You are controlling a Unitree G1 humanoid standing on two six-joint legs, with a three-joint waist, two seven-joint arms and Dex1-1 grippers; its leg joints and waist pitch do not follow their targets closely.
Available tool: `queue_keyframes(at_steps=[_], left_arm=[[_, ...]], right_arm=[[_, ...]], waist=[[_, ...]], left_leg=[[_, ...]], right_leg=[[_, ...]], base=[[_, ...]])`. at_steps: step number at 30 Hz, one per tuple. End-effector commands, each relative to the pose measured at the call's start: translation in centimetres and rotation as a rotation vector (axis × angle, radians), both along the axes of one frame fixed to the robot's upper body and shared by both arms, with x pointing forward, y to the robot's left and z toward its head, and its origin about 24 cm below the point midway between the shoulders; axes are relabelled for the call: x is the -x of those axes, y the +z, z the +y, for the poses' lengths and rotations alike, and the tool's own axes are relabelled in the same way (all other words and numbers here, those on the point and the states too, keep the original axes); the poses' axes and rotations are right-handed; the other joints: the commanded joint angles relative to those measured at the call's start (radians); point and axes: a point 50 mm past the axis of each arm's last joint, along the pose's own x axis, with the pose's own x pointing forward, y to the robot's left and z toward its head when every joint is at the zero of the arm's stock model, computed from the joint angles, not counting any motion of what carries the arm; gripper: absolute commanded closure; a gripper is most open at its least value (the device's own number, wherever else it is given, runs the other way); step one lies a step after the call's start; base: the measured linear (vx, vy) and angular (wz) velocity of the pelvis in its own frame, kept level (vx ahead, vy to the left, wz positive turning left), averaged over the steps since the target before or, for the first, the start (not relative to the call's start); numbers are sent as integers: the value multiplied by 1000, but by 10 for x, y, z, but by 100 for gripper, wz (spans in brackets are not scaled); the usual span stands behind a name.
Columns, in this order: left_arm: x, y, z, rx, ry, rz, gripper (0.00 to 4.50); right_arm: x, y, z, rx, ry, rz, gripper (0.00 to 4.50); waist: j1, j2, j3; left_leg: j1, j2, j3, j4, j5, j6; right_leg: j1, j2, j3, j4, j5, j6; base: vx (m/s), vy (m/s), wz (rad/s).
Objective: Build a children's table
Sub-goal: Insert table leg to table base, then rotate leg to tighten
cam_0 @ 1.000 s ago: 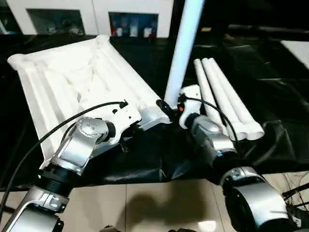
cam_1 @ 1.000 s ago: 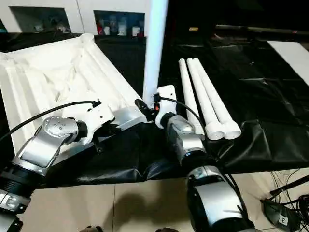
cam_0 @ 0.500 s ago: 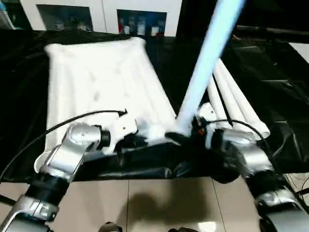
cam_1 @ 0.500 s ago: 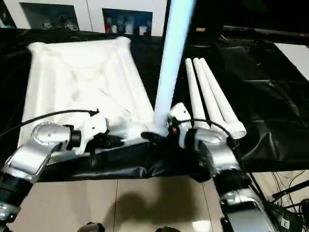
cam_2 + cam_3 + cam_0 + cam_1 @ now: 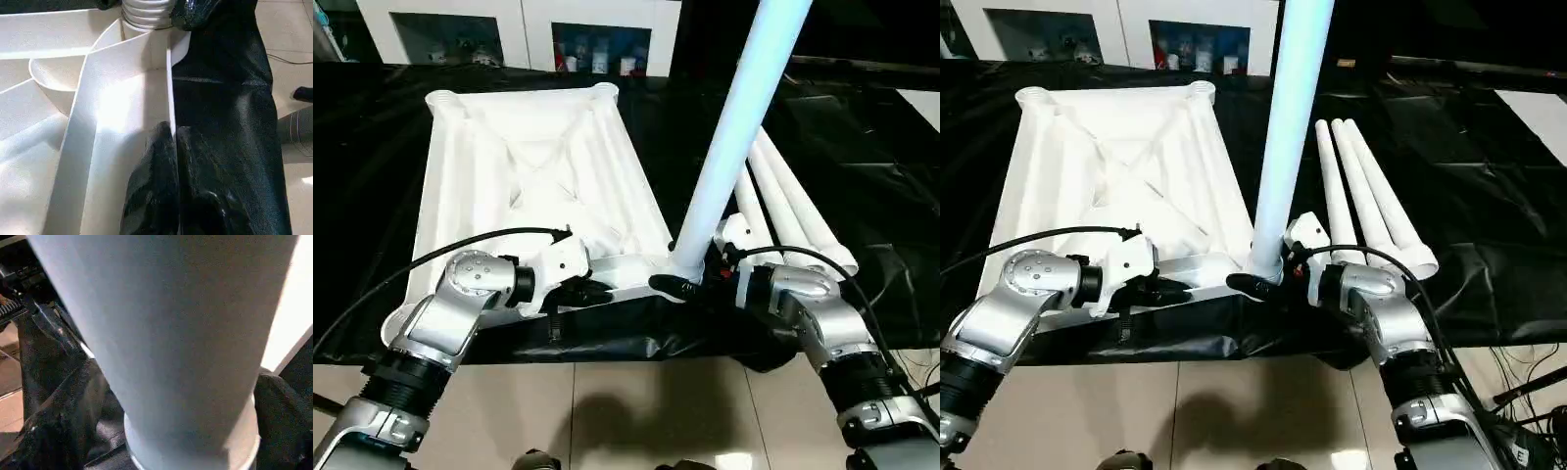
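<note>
at near corner socket (image 5: 1255, 266): upright leg (image 5: 1285, 137) seated; three legs (image 5: 1366, 201) beside top (image 5: 1116, 166).

The table top (image 5: 524, 186) is laid underside up on the black sheet (image 5: 862, 157). At its near right corner one leg (image 5: 729, 147) is stood upright in the socket. To the right of the table top, three more legs (image 5: 793, 220) are laid side by side on the sheet, touching each other.
</note>
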Motion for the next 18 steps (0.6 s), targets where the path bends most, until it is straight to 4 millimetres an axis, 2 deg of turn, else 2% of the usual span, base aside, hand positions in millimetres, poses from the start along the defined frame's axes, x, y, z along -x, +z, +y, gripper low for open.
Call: queue_keyframes(at_steps=[1, 9, 13, 18], left_arm=[[-2, 10, -9, 57, -41, -46, 450], [-2, 9, -7, 49, -44, -46, 450], [-2, 8, -6, 46, -45, -42, 450], [-3, 8, -4, 42, -48, -32, 450]], right_arm=[[3, 0, -2, 9, 18, 1, 66], [5, -5, -6, 2, -12, 30, 122], [6, -10, -7, -19, -41, 64, 156], [8, -20, -8, -81, -82, 161, 169]], waist=[[1, 3, -73], [3, 7, -72], [2, 7, -68], [0, 11, -66]], left_leg=[[18, 2, 14, -44, 27, 130], [18, 3, 12, -43, 0, 117], [19, 3, 11, -46, -46, 97], [18, 3, 11, -46, -62, 82]], right_leg=[[66, -49, 36, -37, 320, -299], [65, -51, 36, -38, 282, -302], [63, -52, 37, -43, 214, -296], [60, -52, 37, -44, 191, -293]], base=[[0, 0, 0], [0, 0, 0], [0, 0, 0], [0, 0, 0]])
